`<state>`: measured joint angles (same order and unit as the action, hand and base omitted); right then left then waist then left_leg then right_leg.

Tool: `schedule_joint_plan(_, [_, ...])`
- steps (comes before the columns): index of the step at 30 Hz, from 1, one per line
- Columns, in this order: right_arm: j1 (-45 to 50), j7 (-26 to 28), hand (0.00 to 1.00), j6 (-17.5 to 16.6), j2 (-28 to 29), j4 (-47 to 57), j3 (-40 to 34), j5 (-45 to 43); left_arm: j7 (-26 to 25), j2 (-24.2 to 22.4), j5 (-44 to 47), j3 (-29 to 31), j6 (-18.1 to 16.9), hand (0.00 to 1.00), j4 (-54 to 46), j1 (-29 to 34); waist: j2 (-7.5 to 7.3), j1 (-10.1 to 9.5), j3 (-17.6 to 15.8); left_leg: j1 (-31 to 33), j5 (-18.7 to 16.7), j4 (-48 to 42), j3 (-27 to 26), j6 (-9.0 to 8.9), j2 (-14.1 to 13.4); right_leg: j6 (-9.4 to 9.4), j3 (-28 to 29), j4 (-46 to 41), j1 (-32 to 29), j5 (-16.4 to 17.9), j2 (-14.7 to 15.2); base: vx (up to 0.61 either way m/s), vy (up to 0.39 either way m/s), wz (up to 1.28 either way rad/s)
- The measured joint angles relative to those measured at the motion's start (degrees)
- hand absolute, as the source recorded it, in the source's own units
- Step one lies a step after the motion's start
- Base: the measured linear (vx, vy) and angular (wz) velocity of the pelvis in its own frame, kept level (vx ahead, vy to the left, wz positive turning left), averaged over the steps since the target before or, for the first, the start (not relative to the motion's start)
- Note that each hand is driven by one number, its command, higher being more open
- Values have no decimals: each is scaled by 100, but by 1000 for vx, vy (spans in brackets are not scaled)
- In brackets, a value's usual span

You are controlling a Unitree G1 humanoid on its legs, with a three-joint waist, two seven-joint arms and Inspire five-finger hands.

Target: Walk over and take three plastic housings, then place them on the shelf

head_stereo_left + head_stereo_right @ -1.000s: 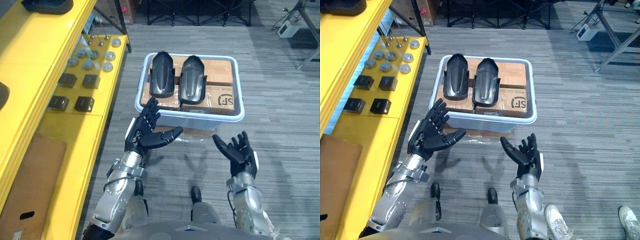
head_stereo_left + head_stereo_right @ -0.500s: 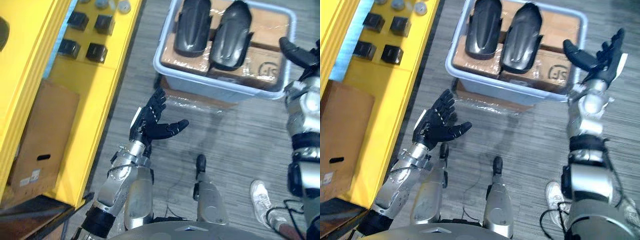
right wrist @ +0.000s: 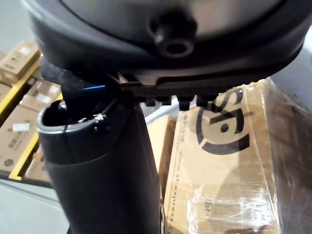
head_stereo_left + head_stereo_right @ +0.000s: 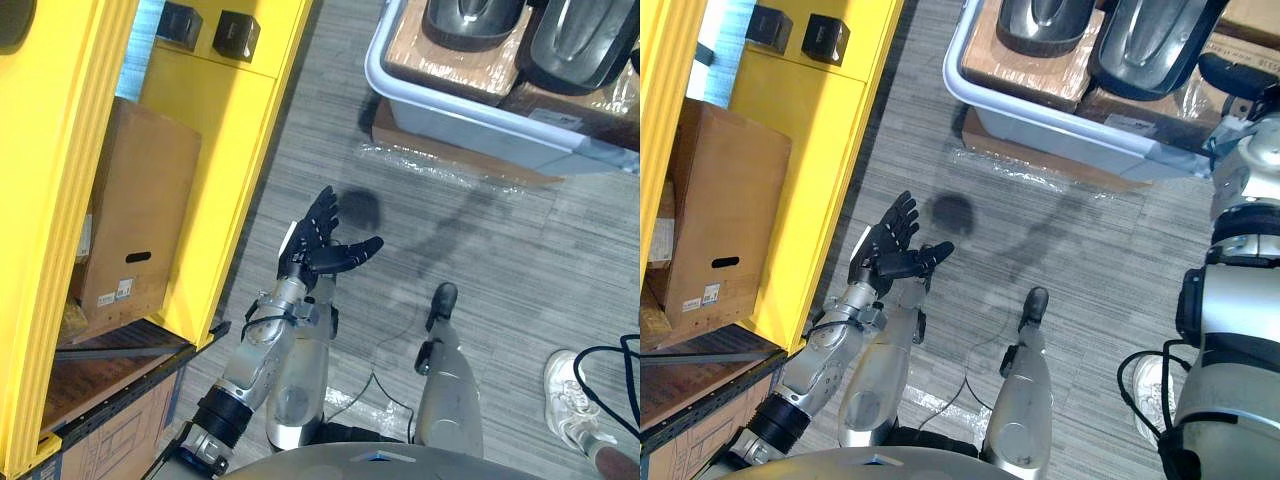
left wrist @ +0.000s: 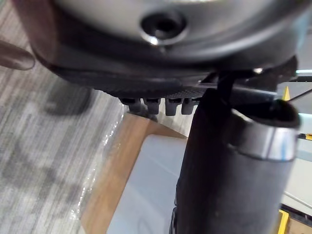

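Note:
Two black plastic housings (image 4: pixel 1045 18) (image 4: pixel 1155 45) lie side by side on wrapped cardboard packages inside a pale blue bin (image 4: pixel 1060 130) on the floor. My right hand (image 4: pixel 1232 72) is open, reaching over the bin's right side just beside the right housing, and holds nothing. In the right wrist view its thumb (image 3: pixel 105 161) hangs above a wrapped package (image 3: pixel 224 161). My left hand (image 4: pixel 318 252) is open, palm facing inward, low over the carpet, well short of the bin, empty. The left wrist view looks past the left thumb (image 5: pixel 229 165) to the bin wall (image 5: pixel 151 190).
A yellow shelf (image 4: pixel 830 150) runs along the left. It carries two small black blocks (image 4: pixel 825 38) on one level and a cardboard box (image 4: pixel 725 220) lower down. The bin rests on a flat wrapped carton (image 4: pixel 450 160). Grey carpet lies between shelf and bin.
The camera has tipped down, so the bin now sits at the top edge. My right hand has moved over the bin's right side. My left hand keeps its open, palm-inward pose.

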<state>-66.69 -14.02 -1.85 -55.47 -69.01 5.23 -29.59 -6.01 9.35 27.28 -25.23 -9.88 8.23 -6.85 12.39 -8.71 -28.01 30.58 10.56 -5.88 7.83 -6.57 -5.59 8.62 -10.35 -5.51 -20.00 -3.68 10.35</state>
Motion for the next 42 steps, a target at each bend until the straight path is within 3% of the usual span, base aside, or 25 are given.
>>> schedule_joint_plan(9, [-7, 107, 100, 154, -115, -22, 335, 9, -149, -2, 10, -202, -41, 100, 139, 5, 0, -98, 0, 111, 28, -34, 168, -75, -9, -92, -170, -365, -227, 177, 8, -30, -17, 6])
schedule_joint_plan(16, [-9, -161, 100, 164, -115, 29, 446, 6, -129, -67, -59, -209, -59, 100, 139, 37, 0, -149, 0, 104, 49, -97, 204, -73, -27, -115, -204, -450, -223, 237, 3, 15, -17, 1])
schedule_joint_plan(23, [-227, -407, 100, 113, -237, 582, 454, 4, -109, -111, -79, -196, -147, 100, 125, 113, -1, -130, -1, 66, 7, -190, 197, -119, -111, -178, -204, -561, -217, 281, -68, 16, -33, -4])
schedule_joint_plan(32, [-399, -306, 100, 4, -344, 800, 685, 5, 32, -104, -68, -286, -147, 100, 113, 383, -3, -48, -2, -97, -18, -177, 169, -158, -148, -291, -210, -640, -141, 384, -100, -2, -24, -3])
schedule_joint_plan(42, [-334, 66, 100, 463, -271, 388, 902, 440, -111, -129, -89, -576, -146, 100, 146, 375, 1, -190, 0, -97, 0, -77, 149, -174, -179, -235, -249, -725, -221, 419, -68, 46, -41, 0])
